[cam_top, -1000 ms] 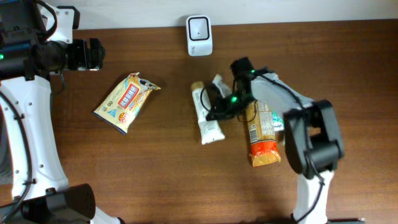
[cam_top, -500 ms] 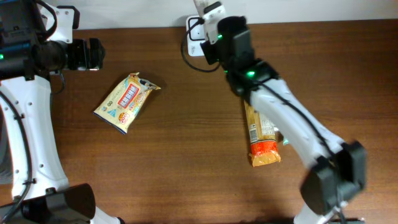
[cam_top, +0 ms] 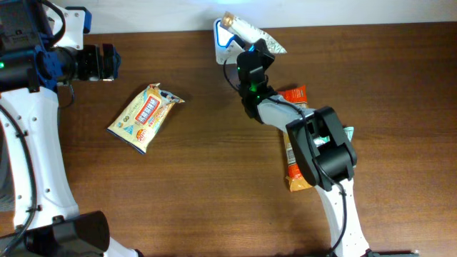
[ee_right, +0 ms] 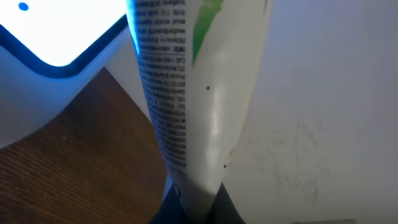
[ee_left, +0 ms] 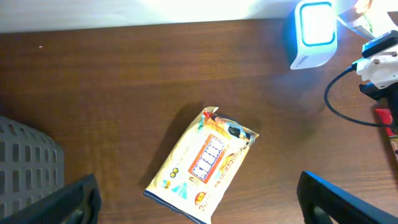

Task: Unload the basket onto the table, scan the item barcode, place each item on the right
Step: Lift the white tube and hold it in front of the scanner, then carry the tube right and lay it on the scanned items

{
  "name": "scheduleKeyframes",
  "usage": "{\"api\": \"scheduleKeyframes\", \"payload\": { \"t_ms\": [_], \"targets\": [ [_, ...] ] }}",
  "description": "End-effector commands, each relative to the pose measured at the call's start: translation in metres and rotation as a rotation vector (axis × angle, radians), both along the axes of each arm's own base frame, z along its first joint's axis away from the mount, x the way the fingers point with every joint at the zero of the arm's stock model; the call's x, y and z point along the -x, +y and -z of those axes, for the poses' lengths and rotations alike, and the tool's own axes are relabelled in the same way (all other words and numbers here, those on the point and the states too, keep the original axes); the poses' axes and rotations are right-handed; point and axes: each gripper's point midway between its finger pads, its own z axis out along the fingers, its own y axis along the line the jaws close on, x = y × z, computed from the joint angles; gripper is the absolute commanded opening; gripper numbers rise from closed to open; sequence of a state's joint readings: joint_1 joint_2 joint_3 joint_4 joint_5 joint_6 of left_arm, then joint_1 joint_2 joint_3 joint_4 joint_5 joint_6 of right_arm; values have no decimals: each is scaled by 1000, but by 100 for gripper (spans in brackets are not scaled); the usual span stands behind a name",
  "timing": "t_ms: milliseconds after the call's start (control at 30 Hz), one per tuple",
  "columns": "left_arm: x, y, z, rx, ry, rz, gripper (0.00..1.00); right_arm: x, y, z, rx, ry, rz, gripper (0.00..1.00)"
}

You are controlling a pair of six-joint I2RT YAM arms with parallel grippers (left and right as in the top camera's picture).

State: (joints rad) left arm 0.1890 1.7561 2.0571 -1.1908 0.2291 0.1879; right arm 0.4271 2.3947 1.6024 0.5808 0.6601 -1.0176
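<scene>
My right gripper is shut on a white packet and holds it up at the table's back edge, over the white scanner, which glows blue. In the right wrist view the packet rises from between my fingers, its side with small black print turned towards the lit scanner; I make out no barcode. My left gripper stands open at the far left with nothing in it. Below it lies a yellow snack bag, with the scanner at the upper right.
An orange and tan snack bar lies on the table under my right arm. The yellow snack bag lies left of centre. A grey slotted basket shows at the left edge of the left wrist view. A black cable loops beside the scanner.
My right gripper picked the white packet up from beside the orange bar and carried it to the back, up to the scanner. The left arm has not moved.
</scene>
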Motion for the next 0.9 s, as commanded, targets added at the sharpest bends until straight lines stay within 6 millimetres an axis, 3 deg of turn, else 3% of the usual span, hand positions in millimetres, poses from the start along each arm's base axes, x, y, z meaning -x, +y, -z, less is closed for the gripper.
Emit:
{"api": "scheduleKeyframes", "payload": {
  "t_ms": [0, 133, 267, 333, 467, 567, 633, 700, 767, 867],
  "targets": [
    [1, 0, -5, -7, -15, 14, 99, -6, 13, -36, -59, -88, -54, 4],
    [1, 0, -5, -7, -14, 13, 99, -7, 20, -35, -65, -84, -96, 4],
    [1, 0, -5, -7, -14, 13, 99, -1, 1, -40, -53, -110, 37, 4],
    [1, 0, -5, -7, -14, 13, 99, 2, 5, -46, -66, -124, 50, 4],
    [1, 0, -5, -7, -14, 14, 99, 15, 10, -109, -265, -241, 64, 4],
    [1, 0, -5, -7, -14, 13, 99, 36, 8, -139, -432, -191, 88, 4],
    [1, 0, -5, -7, -14, 13, 99, 63, 15, -148, -621, -55, 60, 4],
    [1, 0, -5, -7, -14, 13, 99, 106, 25, -140, -851, 178, 52, 4],
    [1, 0, -5, -7, -14, 13, 99, 154, 33, -118, -984, 429, 95, 4],
    [1, 0, -5, -7, -15, 14, 99, 208, 49, -73, -1029, 776, 133, 4]
  ]
}}
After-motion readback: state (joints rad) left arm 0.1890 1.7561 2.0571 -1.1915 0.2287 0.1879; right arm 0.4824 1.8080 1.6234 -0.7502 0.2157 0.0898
